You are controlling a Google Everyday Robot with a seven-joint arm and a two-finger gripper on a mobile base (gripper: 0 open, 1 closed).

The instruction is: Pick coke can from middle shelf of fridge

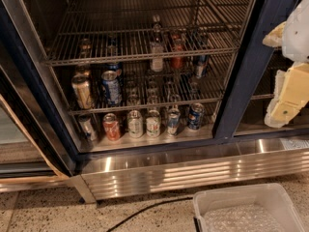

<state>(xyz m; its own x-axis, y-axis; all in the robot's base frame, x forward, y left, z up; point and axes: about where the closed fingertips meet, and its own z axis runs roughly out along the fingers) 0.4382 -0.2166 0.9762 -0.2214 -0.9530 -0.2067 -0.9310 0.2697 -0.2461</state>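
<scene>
The fridge (pixel 241 81) stands open, with a dark blue frame and wire racks. The coke can (pixel 177 57), red with a silver top, stands toward the back right of the middle shelf (pixel 145 106). I see it partly through the upper rack (pixel 140 57). A clear bottle (pixel 156 52) stands to its left and a blue can (pixel 200 65) to its right. My gripper (pixel 270 76) hangs at the right edge, outside the fridge in front of the blue frame, well to the right of the coke can. Its cream fingers (pixel 289 98) are apart and hold nothing.
A tan can (pixel 82 92) and a blue can (pixel 111 87) stand at the middle shelf's front left. Several cans (pixel 145 124) line the fridge floor. Below are the ribbed steel base (pixel 193 170), a white bin (pixel 241 197) and a black cable (pixel 145 209). The open door (pixel 24 105) stands at left.
</scene>
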